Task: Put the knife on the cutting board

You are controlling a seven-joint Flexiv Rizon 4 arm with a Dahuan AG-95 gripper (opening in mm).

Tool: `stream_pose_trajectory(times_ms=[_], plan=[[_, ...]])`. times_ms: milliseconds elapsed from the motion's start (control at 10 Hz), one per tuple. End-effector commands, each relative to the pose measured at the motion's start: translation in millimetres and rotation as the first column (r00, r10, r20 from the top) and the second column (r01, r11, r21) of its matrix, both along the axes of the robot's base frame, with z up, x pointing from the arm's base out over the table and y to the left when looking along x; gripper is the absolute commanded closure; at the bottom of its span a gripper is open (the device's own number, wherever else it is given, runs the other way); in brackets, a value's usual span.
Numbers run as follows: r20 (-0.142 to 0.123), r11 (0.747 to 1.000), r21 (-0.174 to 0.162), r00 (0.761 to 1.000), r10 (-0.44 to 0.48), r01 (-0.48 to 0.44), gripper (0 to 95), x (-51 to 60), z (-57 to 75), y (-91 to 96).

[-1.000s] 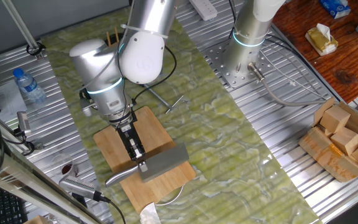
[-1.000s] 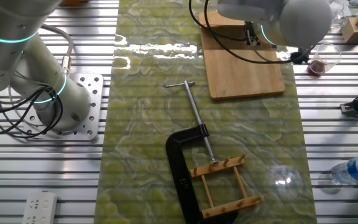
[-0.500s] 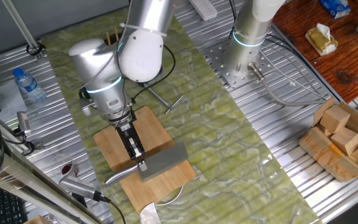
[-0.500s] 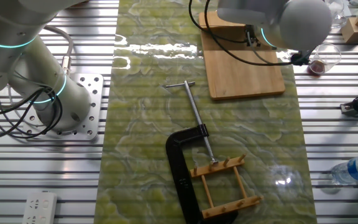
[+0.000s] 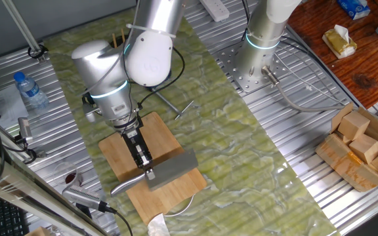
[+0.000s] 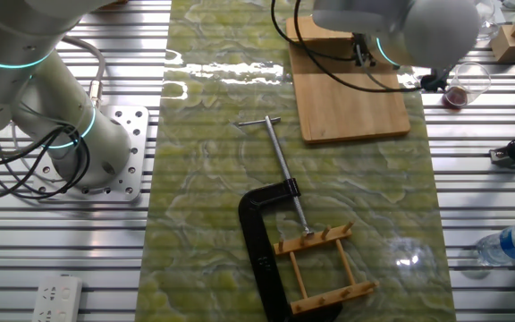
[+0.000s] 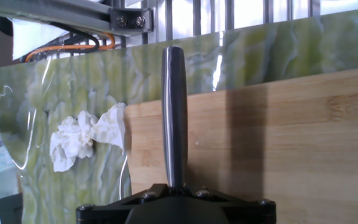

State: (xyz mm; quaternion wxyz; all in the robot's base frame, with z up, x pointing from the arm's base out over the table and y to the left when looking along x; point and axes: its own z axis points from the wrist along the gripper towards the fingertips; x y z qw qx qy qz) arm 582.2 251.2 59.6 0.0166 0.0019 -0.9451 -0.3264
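The knife (image 5: 173, 170), a grey steel cleaver with a slim silver handle (image 5: 127, 185), is held above the near part of the bamboo cutting board (image 5: 159, 133). My gripper (image 5: 148, 173) reaches down onto it where the blade meets the handle and is shut on it. In the hand view the handle (image 7: 174, 112) sticks out from between the jaws (image 7: 174, 190) over the board (image 7: 291, 137). In the other fixed view my arm hides the knife and only the board (image 6: 351, 103) shows.
A black C-clamp (image 6: 271, 237) and a small wooden peg rack (image 6: 325, 264) lie on the green mat. A crumpled tissue (image 7: 82, 138) lies beside the board's end. A water bottle (image 5: 30, 90), a small glass (image 5: 71, 178) and a box of wooden blocks (image 5: 363, 147) stand off the mat.
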Motion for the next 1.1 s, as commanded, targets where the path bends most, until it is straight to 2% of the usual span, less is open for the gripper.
stream_pose_trajectory(times_ms=[100,200,300,600,1100], plan=[[0.013,1.000,-0.023,1.000,0.013,-0.013,95.0,-1.1,-1.2,0.1],[0.011,1.000,-0.021,1.000,0.018,-0.017,76.0,-0.5,-0.4,-0.8],[0.007,1.000,-0.016,1.000,0.018,-0.017,76.0,0.8,1.4,-2.6],[0.016,0.999,-0.027,1.000,0.022,-0.022,76.0,-0.3,-3.2,-2.5],[0.023,0.999,-0.041,0.999,0.034,-0.033,76.0,-0.4,-3.7,-2.6]])
